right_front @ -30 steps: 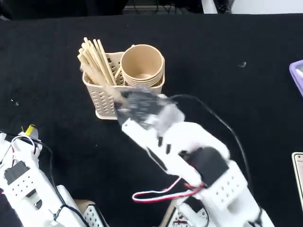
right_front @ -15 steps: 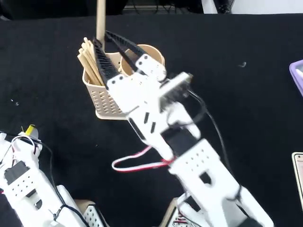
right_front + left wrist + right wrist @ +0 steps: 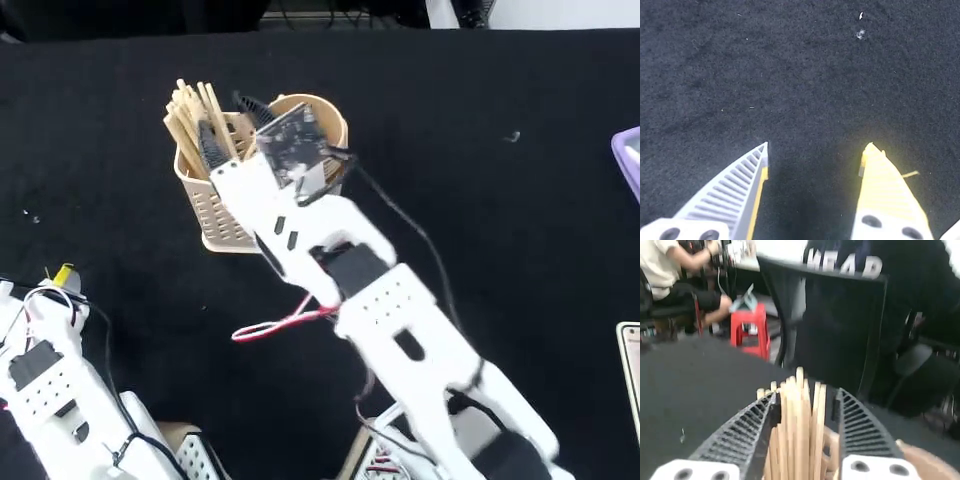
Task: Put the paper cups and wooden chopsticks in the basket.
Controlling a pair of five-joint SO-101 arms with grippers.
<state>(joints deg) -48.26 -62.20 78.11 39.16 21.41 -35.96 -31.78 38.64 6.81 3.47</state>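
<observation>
Having lowered its stick, the right arm's (image 3: 330,260) jaws stand parted around the wooden chopsticks (image 3: 195,120) in the basket (image 3: 215,215); left jaws gape idle; task looks done.

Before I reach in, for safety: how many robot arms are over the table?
2. The left arm rests at the near left edge, its tool open above bare table; the right arm extends over the basket, its tool straddling the chopsticks.
</observation>
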